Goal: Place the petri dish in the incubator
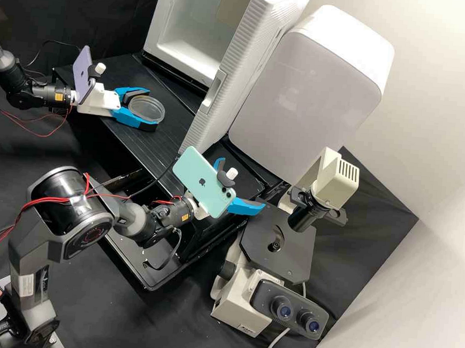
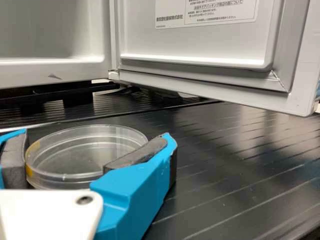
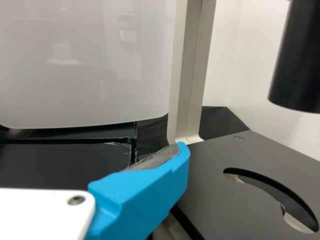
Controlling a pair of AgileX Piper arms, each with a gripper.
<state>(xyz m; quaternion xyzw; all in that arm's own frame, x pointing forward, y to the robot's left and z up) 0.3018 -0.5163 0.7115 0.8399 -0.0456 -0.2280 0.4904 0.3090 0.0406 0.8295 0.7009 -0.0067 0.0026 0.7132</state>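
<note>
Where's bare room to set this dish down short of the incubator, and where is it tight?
Bare ribbed tray lies between the petri dish in the left gripper and the incubator door; the incubator floor looks bare too. Tight: around the right gripper, hemmed by door and microscope.

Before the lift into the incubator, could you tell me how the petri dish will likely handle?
The petri dish looks like thin clear plastic, so probably light and stiff, though hard squeezing might crack it. Its smooth round wall meets the left pincer's pads at narrow spots, so it may slip or swivel. Being shallow, it seems unlikely to tip.
</note>
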